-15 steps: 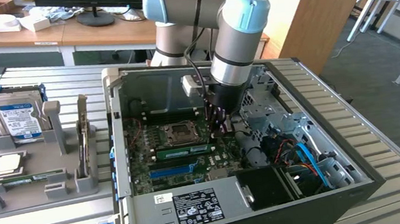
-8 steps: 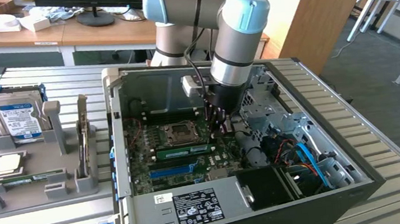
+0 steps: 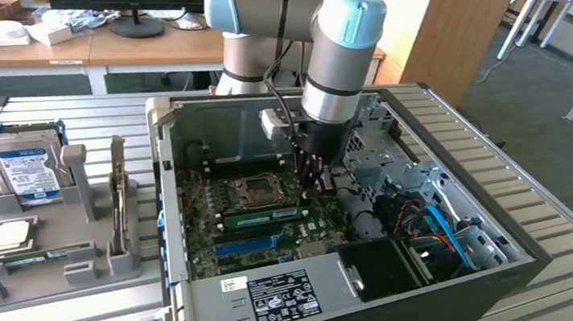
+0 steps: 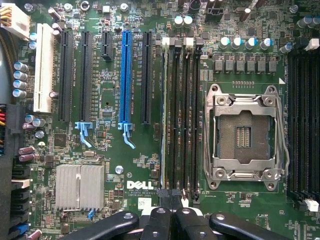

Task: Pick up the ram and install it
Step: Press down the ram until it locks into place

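Note:
The ram (image 3: 263, 216), a long green stick with a pale label, stands on edge in a slot of the motherboard (image 3: 234, 247) inside the open computer case. In the wrist view the ram (image 4: 163, 115) shows edge-on as a thin pale line in the memory slot nearest the black expansion slot. My gripper (image 3: 317, 188) hangs inside the case just over the ram's end at the exterior view's right. The gripper (image 4: 170, 194) has its black fingers pressed together, shut, with nothing between them that I can see, at the end of the memory slots.
The empty processor socket (image 4: 245, 130) lies beside the memory slots. Blue and orange cables (image 3: 434, 220) fill the case toward the exterior view's right. A grey holder (image 3: 51, 272) outside the case carries a hard drive (image 3: 22, 162), a silver processor chip (image 3: 11, 234) and a thin green strip (image 3: 44, 254).

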Robot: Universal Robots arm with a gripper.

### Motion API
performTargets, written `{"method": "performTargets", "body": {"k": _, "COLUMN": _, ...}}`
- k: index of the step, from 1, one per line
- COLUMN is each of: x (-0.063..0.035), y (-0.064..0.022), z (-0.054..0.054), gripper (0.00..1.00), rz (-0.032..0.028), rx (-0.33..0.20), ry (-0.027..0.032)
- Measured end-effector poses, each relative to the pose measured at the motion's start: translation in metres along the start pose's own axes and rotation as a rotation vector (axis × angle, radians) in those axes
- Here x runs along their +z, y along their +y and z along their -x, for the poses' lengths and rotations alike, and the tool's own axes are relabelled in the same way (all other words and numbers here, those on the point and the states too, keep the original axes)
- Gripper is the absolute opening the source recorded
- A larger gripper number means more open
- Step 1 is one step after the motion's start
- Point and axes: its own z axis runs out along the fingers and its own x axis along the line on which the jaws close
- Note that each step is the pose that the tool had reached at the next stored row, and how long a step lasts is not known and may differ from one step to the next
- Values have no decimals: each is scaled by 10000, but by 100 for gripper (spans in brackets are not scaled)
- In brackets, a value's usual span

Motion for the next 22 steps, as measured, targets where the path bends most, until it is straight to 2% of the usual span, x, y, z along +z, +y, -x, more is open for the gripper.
{"method": "performTargets", "body": {"k": 22, "x": 17, "y": -1, "z": 0, "gripper": 10, "rz": -4, "rx": 1, "ry": 0}}
